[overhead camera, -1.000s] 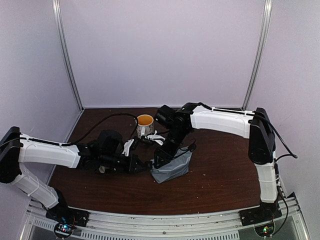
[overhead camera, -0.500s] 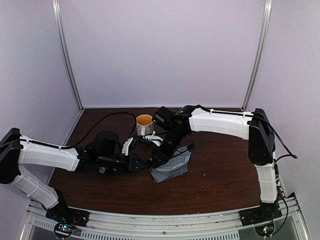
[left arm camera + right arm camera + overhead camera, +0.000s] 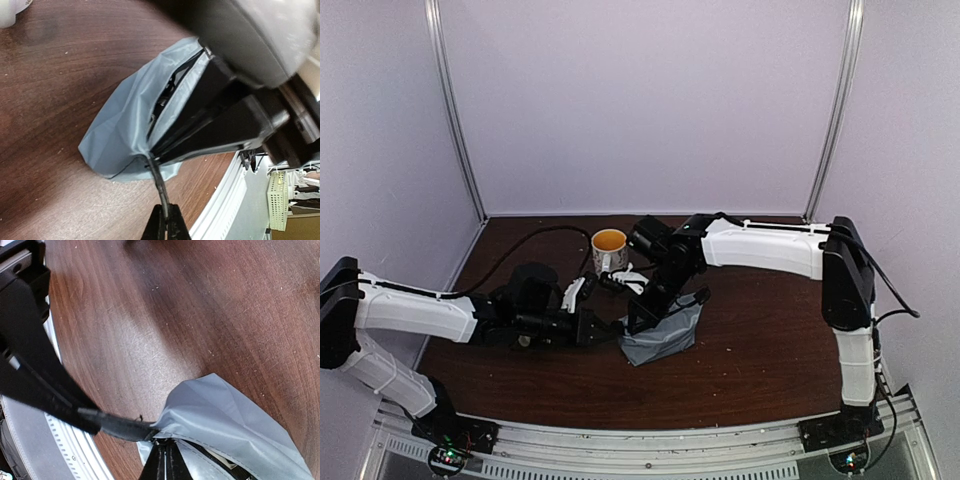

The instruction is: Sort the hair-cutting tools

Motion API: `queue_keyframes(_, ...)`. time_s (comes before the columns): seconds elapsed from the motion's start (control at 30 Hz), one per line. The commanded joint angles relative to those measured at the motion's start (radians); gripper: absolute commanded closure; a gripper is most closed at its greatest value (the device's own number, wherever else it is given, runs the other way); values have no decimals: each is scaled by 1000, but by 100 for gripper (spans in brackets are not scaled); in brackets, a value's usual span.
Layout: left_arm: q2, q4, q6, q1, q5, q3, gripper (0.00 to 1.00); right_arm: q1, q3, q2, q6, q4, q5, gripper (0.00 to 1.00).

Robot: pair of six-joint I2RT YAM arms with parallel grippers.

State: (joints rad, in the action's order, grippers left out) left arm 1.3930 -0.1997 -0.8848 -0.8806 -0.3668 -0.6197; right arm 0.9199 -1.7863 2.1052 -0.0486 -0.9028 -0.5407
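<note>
The grey fabric pouch point(image 3: 665, 336) lies mid-table with its zip partly open. In the left wrist view the pouch point(image 3: 122, 125) shows dark shapes in the zip gap point(image 3: 167, 90); which hair-cutting tools they are I cannot tell. My left gripper point(image 3: 166, 220) is shut on the black strap point(image 3: 159, 182) at the pouch's corner. My right gripper point(image 3: 165, 455) is shut on the pouch point(image 3: 230, 412) at the end of its zip, right beside that strap point(image 3: 120, 427). From above, the left gripper point(image 3: 608, 328) and the right gripper point(image 3: 638, 318) meet at the pouch's left end.
A cream mug point(image 3: 610, 248) with a yellow inside stands just behind the grippers, and a black cable point(image 3: 535, 236) arches over the table to the left of it. The metal rail point(image 3: 650, 440) runs along the front edge, close to the pouch. Walls enclose the table on three sides.
The right gripper's fingers have closed onto the pouch's zip end. The left gripper has kept its hold on the strap, and both arms have barely shifted.
</note>
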Motion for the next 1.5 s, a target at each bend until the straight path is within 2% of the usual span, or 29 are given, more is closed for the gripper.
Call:
queue_keyframes(0.0,-48,48,33,-3,46,-21,100,-21,57,-90,-28,-3,60,99)
queue_keyframes(0.27,-71,95,55,-3,77,-28,100,-54,122,-141,-104,-68,125,99)
queue_keyframes(0.47,-85,75,85,-3,49,-32,100,-84,75,-123,-196,-202,130,100)
queue_keyframes(0.67,-88,123,103,-3,67,-33,100,-94,79,-146,-247,-261,159,100)
queue_keyframes(0.97,-124,197,123,-3,119,-22,100,-147,120,-195,-339,-343,359,100)
queue_keyframes(1.33,-109,203,136,1,125,-8,100,-178,193,-260,-408,-370,583,100)
queue_keyframes(1.47,-99,197,141,3,120,-6,100,-189,208,-268,-413,-368,602,100)
